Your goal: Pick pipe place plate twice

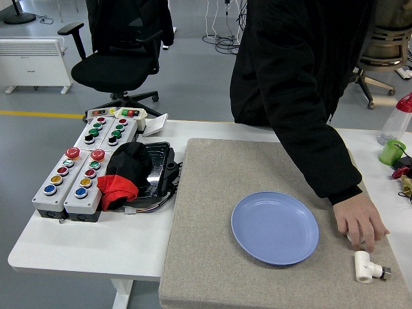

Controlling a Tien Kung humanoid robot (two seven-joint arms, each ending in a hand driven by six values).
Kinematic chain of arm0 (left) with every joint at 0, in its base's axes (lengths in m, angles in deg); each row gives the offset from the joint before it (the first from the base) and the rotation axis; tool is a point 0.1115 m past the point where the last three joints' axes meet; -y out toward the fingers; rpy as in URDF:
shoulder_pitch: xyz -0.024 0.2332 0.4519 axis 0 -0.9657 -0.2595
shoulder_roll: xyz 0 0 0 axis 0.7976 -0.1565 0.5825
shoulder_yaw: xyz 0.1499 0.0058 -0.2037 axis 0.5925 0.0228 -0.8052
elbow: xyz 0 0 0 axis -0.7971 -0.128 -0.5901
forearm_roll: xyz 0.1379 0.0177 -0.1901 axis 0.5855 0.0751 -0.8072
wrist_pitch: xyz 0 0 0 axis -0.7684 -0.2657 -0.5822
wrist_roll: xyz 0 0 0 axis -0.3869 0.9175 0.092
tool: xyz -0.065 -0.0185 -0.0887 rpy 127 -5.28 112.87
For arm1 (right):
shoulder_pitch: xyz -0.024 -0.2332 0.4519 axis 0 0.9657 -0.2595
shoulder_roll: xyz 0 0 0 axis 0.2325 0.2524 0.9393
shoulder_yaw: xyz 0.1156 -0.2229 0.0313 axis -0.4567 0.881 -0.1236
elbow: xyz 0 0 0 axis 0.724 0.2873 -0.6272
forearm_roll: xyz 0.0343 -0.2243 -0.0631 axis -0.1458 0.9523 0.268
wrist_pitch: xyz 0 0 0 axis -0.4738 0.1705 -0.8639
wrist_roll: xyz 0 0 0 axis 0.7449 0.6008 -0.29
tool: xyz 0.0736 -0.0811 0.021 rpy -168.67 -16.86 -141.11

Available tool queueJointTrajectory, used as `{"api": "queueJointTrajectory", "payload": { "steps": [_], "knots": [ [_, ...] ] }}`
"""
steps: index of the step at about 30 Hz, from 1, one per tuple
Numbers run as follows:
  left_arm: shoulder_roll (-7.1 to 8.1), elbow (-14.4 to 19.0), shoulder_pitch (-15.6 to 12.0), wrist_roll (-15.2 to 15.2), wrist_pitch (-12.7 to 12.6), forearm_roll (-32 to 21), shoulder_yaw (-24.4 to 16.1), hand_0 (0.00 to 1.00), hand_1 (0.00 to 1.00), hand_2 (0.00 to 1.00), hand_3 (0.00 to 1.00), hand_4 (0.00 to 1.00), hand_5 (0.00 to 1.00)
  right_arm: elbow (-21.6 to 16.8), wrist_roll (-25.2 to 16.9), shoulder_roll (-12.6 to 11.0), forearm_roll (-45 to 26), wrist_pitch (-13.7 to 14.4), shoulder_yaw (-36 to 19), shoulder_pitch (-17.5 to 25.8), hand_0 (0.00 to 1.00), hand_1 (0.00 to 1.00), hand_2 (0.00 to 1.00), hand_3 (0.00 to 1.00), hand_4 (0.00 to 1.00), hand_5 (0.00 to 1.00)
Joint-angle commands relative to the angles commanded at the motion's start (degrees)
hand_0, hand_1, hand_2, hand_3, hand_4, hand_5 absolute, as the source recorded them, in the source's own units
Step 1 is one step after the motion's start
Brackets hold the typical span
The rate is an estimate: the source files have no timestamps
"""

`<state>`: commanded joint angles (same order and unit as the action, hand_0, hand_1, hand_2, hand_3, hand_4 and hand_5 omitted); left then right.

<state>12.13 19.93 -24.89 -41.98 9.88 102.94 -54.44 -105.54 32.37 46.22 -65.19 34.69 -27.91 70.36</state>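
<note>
On mat, R of plate, person's hand rests palm-down, fingers on another white piece, w/ pipe just below.

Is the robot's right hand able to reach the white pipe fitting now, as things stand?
Probably not yet. The white pipe fitting lies free on the mat, right of the blue plate, but the person's hand rests just behind it, and neither robot hand is in view.
</note>
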Motion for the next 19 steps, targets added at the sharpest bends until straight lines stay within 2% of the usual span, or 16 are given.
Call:
{"api": "queueJointTrajectory", "payload": {
  "steps": [12, 13, 19],
  "knots": [
    [-0.03, -0.12, 0.37, -0.28, -0.13, -0.5, 0.35, 0.655, 0.629, 0.644, 0.588, 0.438, 0.998, -0.3, -0.21, 0.0, 0.07, -0.55, -0.76, -0.1, 0.834, 0.794, 0.829, 0.821, 0.549, 0.879],
    [-0.03, -0.13, 0.43, -0.32, -0.12, -0.51, 0.4, 0.654, 0.629, 0.645, 0.587, 0.435, 0.998, -0.35, -0.54, 0.06, 0.02, -0.53, -0.76, -0.15, 0.831, 0.788, 0.812, 0.798, 0.554, 0.824],
    [-0.06, -0.18, 0.5, -0.4, -0.21, -0.5, 0.34, 0.654, 0.629, 0.645, 0.587, 0.435, 0.998, -0.56, -0.62, 0.07, 0.85, -0.65, -0.66, -0.22, 0.831, 0.788, 0.812, 0.798, 0.554, 0.824]
  ]
}}
